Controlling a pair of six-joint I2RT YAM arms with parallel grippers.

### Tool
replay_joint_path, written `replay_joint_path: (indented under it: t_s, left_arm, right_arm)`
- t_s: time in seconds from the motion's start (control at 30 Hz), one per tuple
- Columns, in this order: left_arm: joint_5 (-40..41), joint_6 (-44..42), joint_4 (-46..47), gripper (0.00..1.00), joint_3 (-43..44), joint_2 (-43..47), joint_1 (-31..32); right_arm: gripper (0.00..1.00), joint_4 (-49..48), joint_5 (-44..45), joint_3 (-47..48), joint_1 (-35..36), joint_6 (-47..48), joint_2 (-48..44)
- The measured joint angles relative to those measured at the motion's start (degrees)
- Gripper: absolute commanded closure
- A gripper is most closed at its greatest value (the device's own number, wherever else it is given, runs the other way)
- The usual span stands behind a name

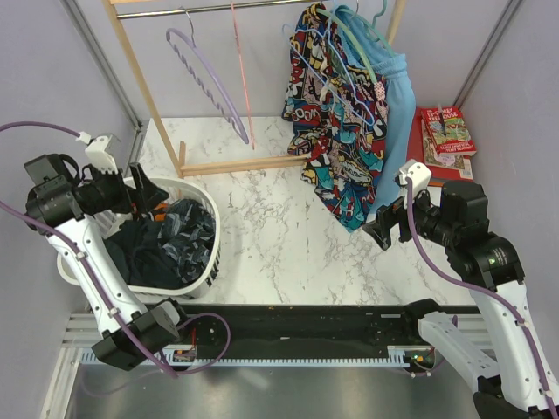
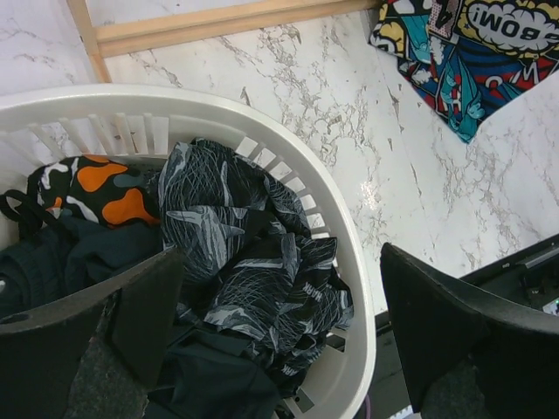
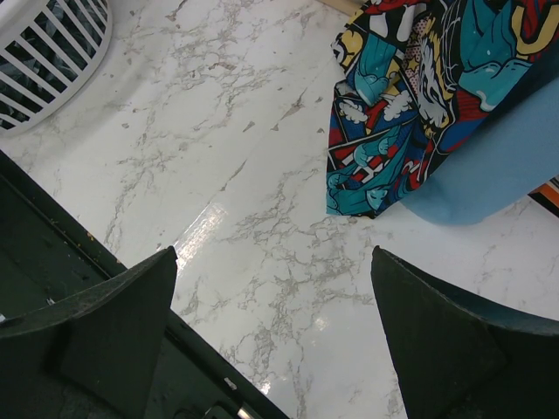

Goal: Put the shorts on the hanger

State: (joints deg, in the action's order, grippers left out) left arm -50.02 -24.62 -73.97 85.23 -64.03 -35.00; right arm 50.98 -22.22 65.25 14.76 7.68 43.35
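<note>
Top external: dark navy-black leaf-print fabric shorts (image 1: pixel 179 237) lie crumpled in white slatted plastic laundry basket (image 1: pixel 208 209), 9 o'clock on white marble table (image 1: pixel 279 218). Left gripper (image 1: pixel 150 196) hovers over basket's 10 o'clock rim, jaws spread wide, nothing between them. Thin pale whitish-blue wire hanger (image 1: pixel 349 78) hangs from metal rail (image 1: pixel 218 10) at 1 o'clock, against bright comic-print garment (image 1: pixel 327 148). Right gripper (image 1: pixel 384 229) at 3 o'clock, jaws released, empty, above bare marble
</note>
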Motion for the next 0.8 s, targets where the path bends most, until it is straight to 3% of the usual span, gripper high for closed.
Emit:
replay_joint_path:
  t_s: [0.4,0.63,0.8]
  left_arm:
    - [2.78,-14.67,-2.40,0.01,8.59,-6.82,0.70]
    - [9.64,-23.78,-2.60,0.00,-2.19,-6.60,4.11]
    - [11.17,-26.51,-2.54,0.00,-9.84,-6.54,10.08]
  right_arm:
    - [0.02,0.04,-0.24,0.00,0.00,0.02,1.33]
    - [0.02,0.04,-0.48,0.02,0.00,0.04,3.50]
    - [0.02,0.04,-1.01,0.02,-0.04,0.04,4.00]
